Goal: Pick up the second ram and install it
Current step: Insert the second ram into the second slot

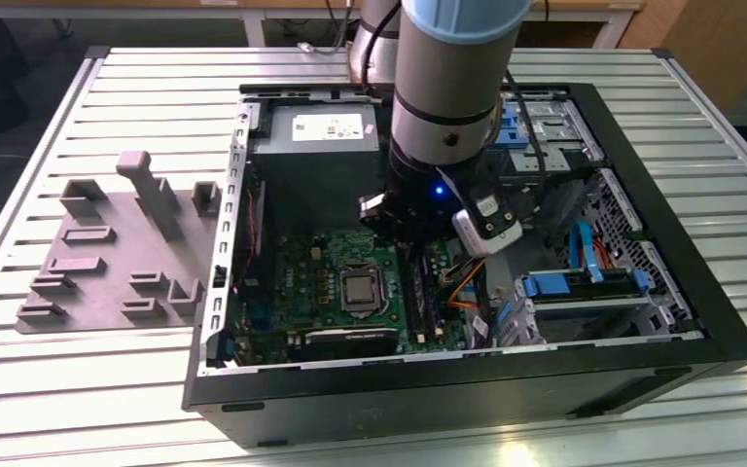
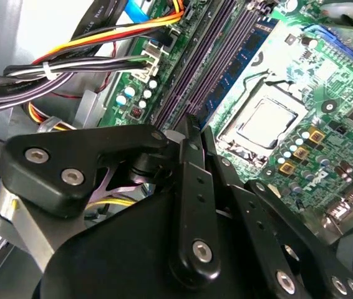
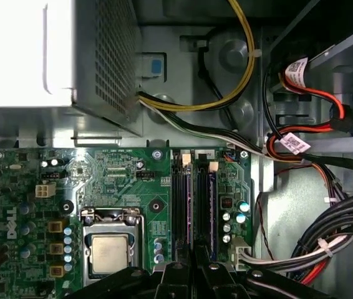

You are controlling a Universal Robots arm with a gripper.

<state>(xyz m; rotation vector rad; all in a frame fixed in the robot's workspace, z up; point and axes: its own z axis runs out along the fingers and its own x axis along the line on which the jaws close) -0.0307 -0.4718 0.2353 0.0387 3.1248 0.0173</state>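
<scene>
Arm [image 1: 445, 88] reaches down into the open case [image 1: 478, 389], wrist over the board's slots.

Gripper [image 2: 192, 126]: jaws drawn narrow, near together, tip right at the end of the slots [image 3: 192, 205]. Something thin is most likely pinched between them.

Ram [image 3: 212, 205]: a dark blue stick stands on edge in the slot bank, on the side next to the CPU [image 3: 109, 254], just beyond the gripper tip. Cannot tell whether it is fully seated.

Handling, as a judgement:
- light, stiff, thin
- flat faces give a sure hold, so pinch across them near mid-length
- chips and contact edge are fragile
- pressing it home wants it square to the slot, as a tilt could bind or flex it

Views:
- The exterior view gives the whole layout, with the grey holder plate [image 1: 101, 263] on the table beside the case, at the exterior view's left. The wrist blocks the contact point.
- The first wrist view looks straight down the slots and shows their alignment.
- The second wrist view is oblique and close. It shows the jaw linkage and the ram's [image 2: 239, 59] blue face.
</scene>
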